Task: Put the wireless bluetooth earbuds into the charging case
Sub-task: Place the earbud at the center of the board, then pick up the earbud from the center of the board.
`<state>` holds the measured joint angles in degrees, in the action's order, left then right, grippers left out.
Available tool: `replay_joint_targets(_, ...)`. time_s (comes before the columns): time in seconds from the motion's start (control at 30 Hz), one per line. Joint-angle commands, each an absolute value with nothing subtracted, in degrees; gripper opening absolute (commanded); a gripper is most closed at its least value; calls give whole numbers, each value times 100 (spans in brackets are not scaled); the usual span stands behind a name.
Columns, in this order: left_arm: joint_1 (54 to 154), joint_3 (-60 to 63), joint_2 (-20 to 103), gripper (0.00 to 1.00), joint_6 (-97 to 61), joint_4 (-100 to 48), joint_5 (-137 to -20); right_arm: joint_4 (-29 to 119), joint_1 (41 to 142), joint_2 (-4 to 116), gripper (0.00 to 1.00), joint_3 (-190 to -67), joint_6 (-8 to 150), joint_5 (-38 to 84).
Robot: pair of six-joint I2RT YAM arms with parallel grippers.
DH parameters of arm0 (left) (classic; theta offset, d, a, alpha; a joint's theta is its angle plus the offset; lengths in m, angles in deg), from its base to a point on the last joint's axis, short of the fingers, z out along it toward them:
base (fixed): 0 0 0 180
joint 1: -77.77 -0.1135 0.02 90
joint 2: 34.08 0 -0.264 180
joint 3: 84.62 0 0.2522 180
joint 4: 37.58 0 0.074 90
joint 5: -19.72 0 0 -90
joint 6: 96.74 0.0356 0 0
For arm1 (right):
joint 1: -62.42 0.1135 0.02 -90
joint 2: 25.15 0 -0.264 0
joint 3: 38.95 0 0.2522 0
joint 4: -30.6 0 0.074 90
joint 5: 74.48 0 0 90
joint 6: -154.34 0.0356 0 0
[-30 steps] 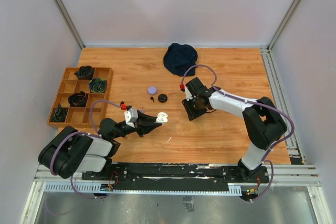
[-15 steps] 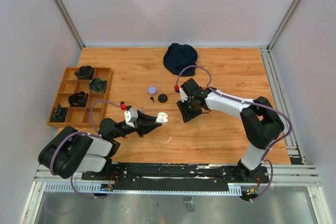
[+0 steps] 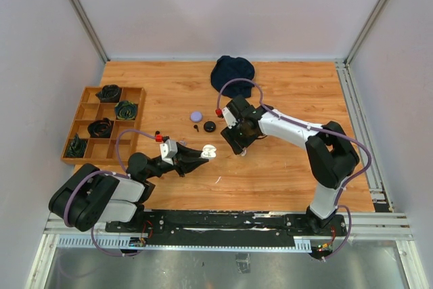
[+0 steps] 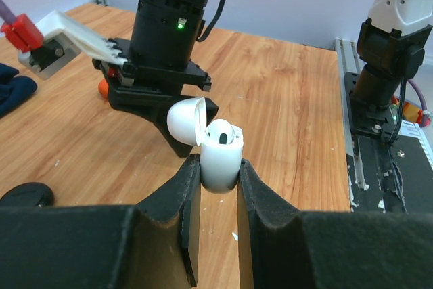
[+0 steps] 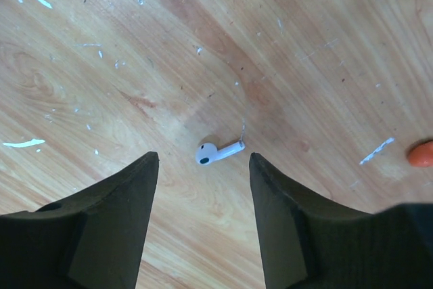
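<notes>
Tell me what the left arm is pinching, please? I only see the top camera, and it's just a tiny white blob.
Observer: A small white plastic charging case, held upright in the left gripper, its lid flipped open.
Operator: Is anything inside it?
Observer: One white earbud sits in it.
Operator: What's under the other arm?
Observer: Another white stemmed earbud lies on the wooden table, untouched, between the open fingers of the right gripper.
</notes>
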<state>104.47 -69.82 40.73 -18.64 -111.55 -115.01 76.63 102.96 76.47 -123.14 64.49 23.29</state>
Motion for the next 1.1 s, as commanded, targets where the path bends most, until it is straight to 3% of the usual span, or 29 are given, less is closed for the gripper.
replay_joint_targets(0.0,10396,-7033,4047,0,-1860,-12605,-11570,7928,10373,8016,59,-12611,5967,2423)
replay_joint_targets(0.33,10396,-7033,4058,0,-1852,-12601,-11576,7950,10373,8340,59,-12705,5934,2566)
replay_joint_targets(0.73,10396,-7016,4068,0,-1878,-12602,-11602,8161,10411,7926,59,-12095,6317,2554)
replay_joint_targets(1.07,10396,-7007,4063,0,-1909,-12603,-11631,8499,10650,7867,58,-12448,6296,2580)
